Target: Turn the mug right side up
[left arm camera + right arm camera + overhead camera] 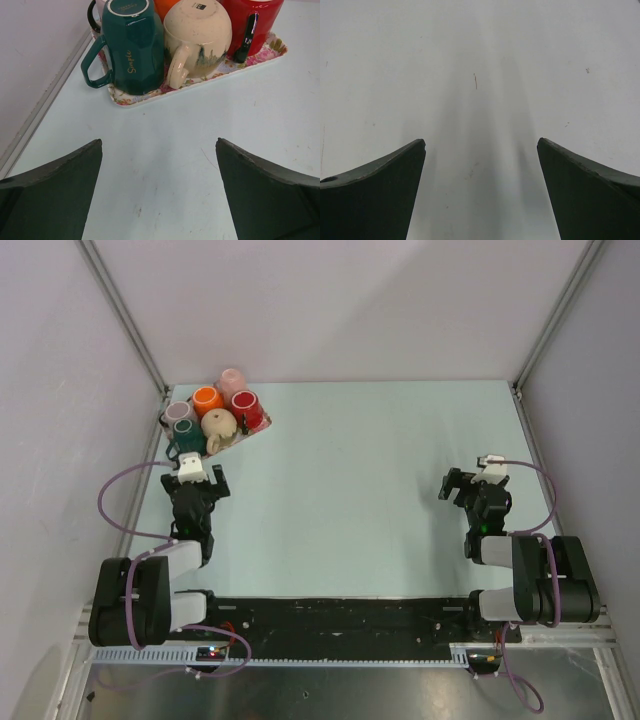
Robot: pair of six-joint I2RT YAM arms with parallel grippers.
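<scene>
We see the teal mug [132, 47] upside down on the tray [200, 82] in the surface's [350, 490] far left corner, touching a cream mug [197, 35]. Our left claw [160, 145] hangs near the tray, spread wide. Our right claw [481, 142] gapes too, well apart.

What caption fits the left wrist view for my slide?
Open left fingers face the floral tray, where the teal mug and cream mug stand upside down.

The pale green worktop [350, 490] carries a floral tray [267, 50], lying flat at ten o'clock.
</scene>
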